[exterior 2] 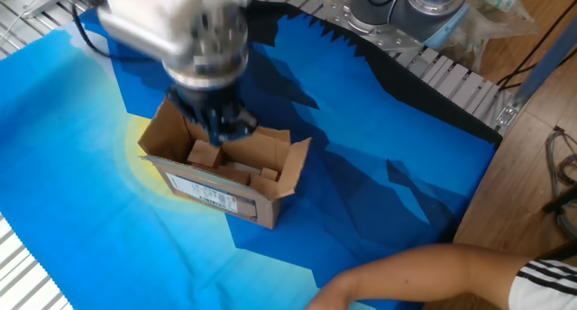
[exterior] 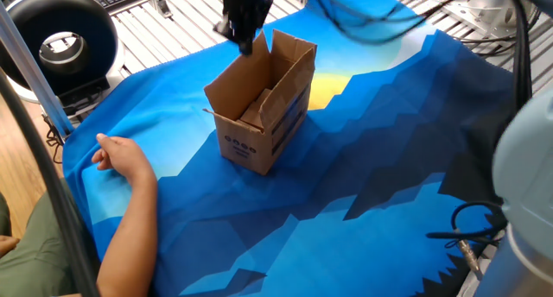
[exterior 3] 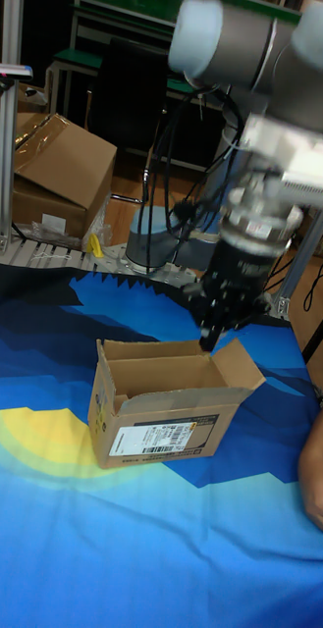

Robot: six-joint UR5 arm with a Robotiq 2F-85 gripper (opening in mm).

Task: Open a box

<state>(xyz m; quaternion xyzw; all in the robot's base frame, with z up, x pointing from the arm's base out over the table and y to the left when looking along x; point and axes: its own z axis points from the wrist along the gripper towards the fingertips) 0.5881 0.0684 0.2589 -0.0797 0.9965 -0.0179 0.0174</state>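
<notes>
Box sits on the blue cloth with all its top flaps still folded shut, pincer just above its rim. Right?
Not quite. The box is on the blue cloth and the pincer is above its rim, but the flaps are not shut: one fixed view shows them raised and the inside exposed.
</notes>
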